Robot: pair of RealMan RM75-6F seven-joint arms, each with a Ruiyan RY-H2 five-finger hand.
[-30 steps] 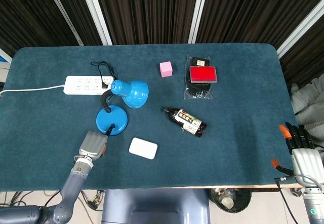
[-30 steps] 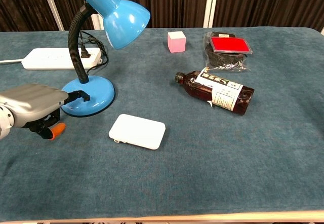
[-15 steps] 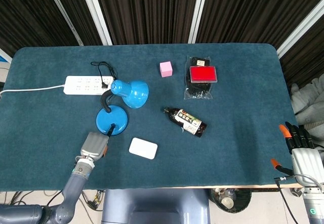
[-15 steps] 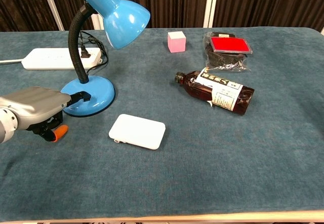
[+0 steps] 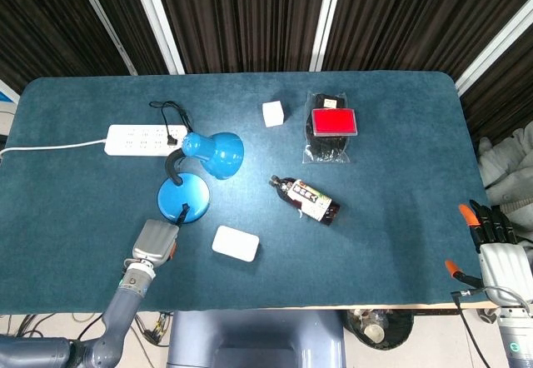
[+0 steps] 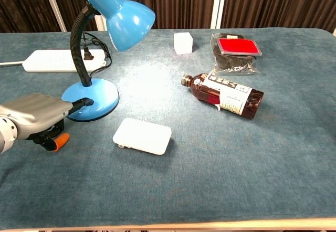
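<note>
Two hands show in the head view. The left hand [image 5: 155, 241] lies at the near left of the bench [image 5: 400, 176], palm down, its dark fingertip touching the switch on the blue lamp base [image 5: 184, 197]; it grips nothing, though from this view I cannot tell how far its fingers curl. The lamp shade [image 5: 215, 153] leans just to the right of the base, and a white power strip [image 5: 143, 140] lies further off to the left. A white pad [image 5: 235, 243] lies just right of the left hand. A brown bottle [image 5: 306, 200] lies on its side mid-bench; a pale cube [image 5: 272, 113] and a red-lidded box on a black pouch [image 5: 331, 123] sit far off. The right hand [image 5: 491, 239] hangs off the near right corner, fingers spread, holding nothing.

From the chest view, the left hand [image 6: 37, 114] rests low at the left, one black finger [image 6: 84, 102] pressing the switch on the lamp base [image 6: 97, 98], an orange fingertip [image 6: 56, 141] tucked beneath. The white pad [image 6: 142, 136] lies near, to the right; the bottle [image 6: 226, 95] lies well apart. The right hand does not show.
</note>
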